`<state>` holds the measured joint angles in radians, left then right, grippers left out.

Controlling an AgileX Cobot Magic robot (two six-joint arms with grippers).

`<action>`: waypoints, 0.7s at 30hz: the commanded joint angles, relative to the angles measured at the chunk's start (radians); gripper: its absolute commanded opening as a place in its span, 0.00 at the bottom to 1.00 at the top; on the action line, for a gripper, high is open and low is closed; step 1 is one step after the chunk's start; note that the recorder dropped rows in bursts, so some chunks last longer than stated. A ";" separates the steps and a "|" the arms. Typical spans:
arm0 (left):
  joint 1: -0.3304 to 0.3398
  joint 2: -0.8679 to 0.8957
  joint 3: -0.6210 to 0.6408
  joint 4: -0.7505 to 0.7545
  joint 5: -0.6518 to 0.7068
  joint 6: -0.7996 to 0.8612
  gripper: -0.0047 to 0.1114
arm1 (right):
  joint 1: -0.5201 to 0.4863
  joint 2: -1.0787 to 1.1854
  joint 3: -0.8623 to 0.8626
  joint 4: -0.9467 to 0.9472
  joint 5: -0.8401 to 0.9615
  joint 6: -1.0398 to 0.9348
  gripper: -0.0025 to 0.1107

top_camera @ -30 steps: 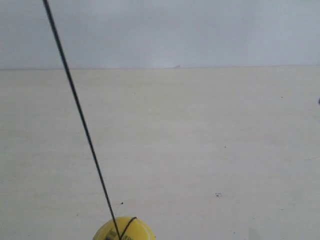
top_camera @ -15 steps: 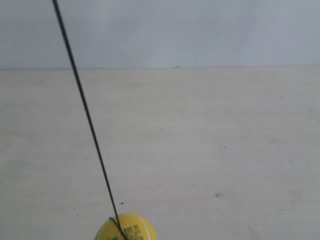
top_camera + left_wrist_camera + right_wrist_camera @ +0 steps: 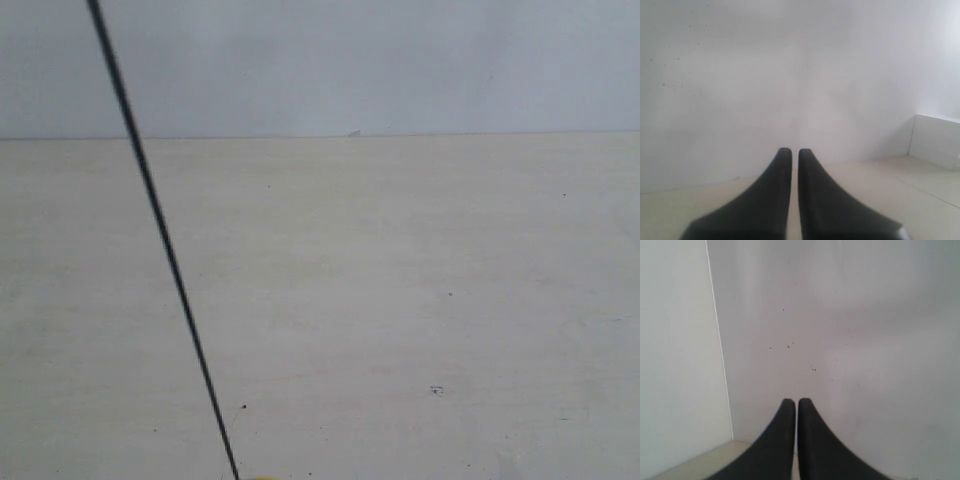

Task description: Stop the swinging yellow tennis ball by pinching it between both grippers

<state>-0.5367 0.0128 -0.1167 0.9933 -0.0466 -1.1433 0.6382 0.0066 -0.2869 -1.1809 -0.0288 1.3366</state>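
Only a thin sliver of the yellow tennis ball (image 3: 264, 478) shows at the bottom edge of the exterior view. Its black cord (image 3: 160, 240) runs up slantwise to the top left. Neither arm appears in that view. The left gripper (image 3: 795, 151) is shut, its black jaws nearly touching with nothing between them, facing a white wall. The right gripper (image 3: 796, 401) is shut too and empty, pointing at a speckled white wall. Neither wrist view shows the ball.
A pale wooden tabletop (image 3: 400, 300) meets a grey-white wall (image 3: 400, 60) at the back. A low white ledge (image 3: 937, 140) stands beside the left gripper's view. A wall corner edge (image 3: 719, 340) runs past the right gripper.
The ball has swung down out of the exterior view, leaving only its top edge. The cord's upper end has shifted slightly left.
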 commanded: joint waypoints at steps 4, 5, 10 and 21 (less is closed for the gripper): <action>0.019 -0.013 -0.001 -0.002 -0.009 -0.010 0.08 | 0.000 -0.007 -0.005 0.002 -0.001 -0.003 0.02; 0.049 -0.013 -0.001 -0.002 -0.009 -0.010 0.08 | 0.000 -0.007 -0.005 0.002 -0.001 -0.003 0.02; 0.298 -0.013 -0.001 -0.002 -0.009 -0.010 0.08 | 0.000 -0.007 -0.005 0.004 0.000 -0.003 0.02; 0.523 -0.013 -0.001 -0.002 -0.007 -0.010 0.08 | 0.000 -0.007 -0.005 0.004 0.000 -0.003 0.02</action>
<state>-0.0386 0.0021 -0.1167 0.9933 -0.0507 -1.1433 0.6382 0.0066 -0.2869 -1.1736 -0.0288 1.3366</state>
